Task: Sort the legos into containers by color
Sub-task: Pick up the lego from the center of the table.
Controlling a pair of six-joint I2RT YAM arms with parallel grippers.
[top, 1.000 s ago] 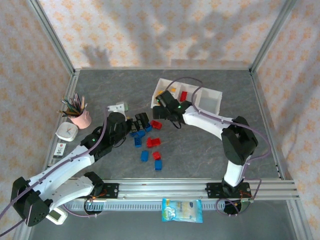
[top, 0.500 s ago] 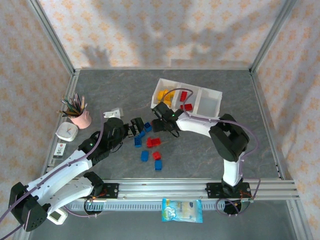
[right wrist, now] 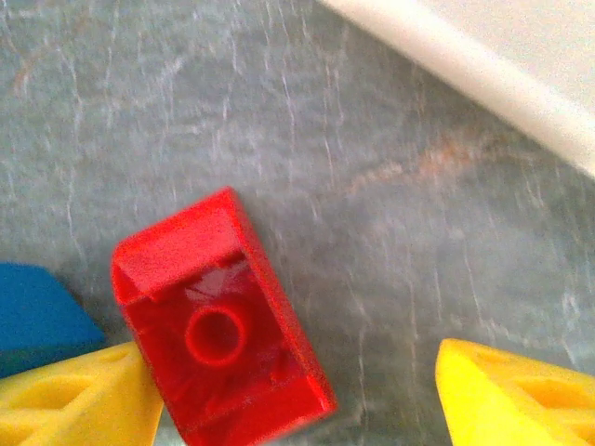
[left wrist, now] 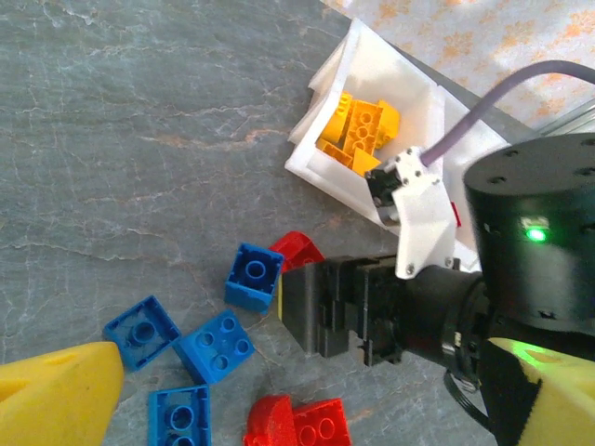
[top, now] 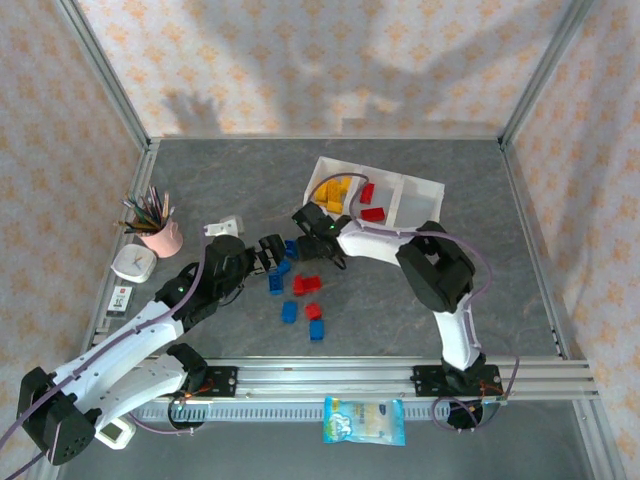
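As right gripper (right wrist: pixel 297 400) hung wide open over red brick (right wrist: pixel 218 325) lying near tray (right wrist: pixel 483 79), clean pick called for centring jaws on brick, squaring to its sides before closing. Left gripper (top: pixel 268 248), also wide, sat farther from tray.

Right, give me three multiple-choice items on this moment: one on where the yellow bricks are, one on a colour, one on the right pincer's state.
1. In the top view, which compartment of the tray holds the yellow bricks?
A. left-end
B. middle
C. right-end

2. What colour is the brick between the fingers of the right pincer?
A. blue
B. red
C. yellow

3. The right pincer is:
A. shut on a brick
B. open
C. shut on nothing

Answers:
1 A: the top view shows them piled at that end.
2 B: the wrist view shows it red, hollow side up.
3 B: its fingers stand wide apart, with bare table beside the brick.
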